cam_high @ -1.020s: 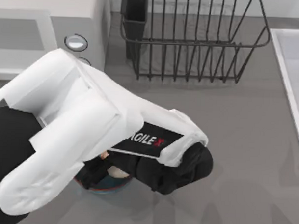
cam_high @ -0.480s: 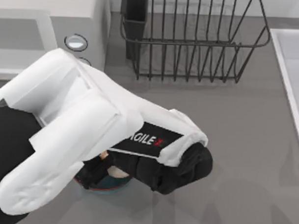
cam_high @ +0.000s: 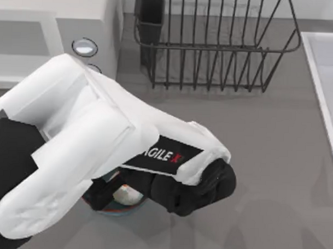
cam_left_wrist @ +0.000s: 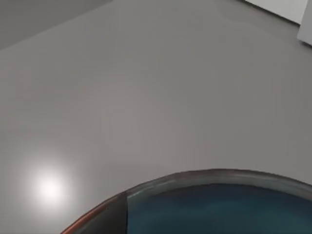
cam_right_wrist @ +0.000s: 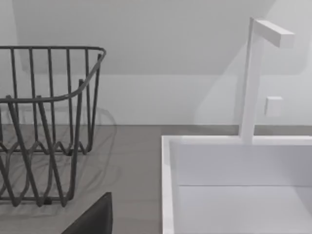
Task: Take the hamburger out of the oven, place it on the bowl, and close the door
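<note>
My left arm reaches across the lower left of the top view. Its dark gripper (cam_high: pixel 112 188) hangs open over the blue bowl (cam_high: pixel 113 209) at the front. The hamburger (cam_high: pixel 127 196), a small cream-white lump, lies inside the bowl and is mostly covered by the arm. The left wrist view looks down on the bowl's reddish rim (cam_left_wrist: pixel 161 181) and its teal inside. The white oven (cam_high: pixel 55 22) stands at the back left with a round knob (cam_high: pixel 84 47) and its grey interior showing. The door is hidden behind my left arm.
A dark wire dish rack (cam_high: pixel 213 49) stands at the back centre, also in the right wrist view (cam_right_wrist: pixel 44 122). A white sink (cam_high: pixel 327 70) runs along the right edge, with its basin (cam_right_wrist: pixel 234 185) and tap (cam_right_wrist: pixel 251 78) close to the right wrist camera.
The hamburger has dropped lower into the bowl and more of its pale top shows. The left arm has barely moved.
</note>
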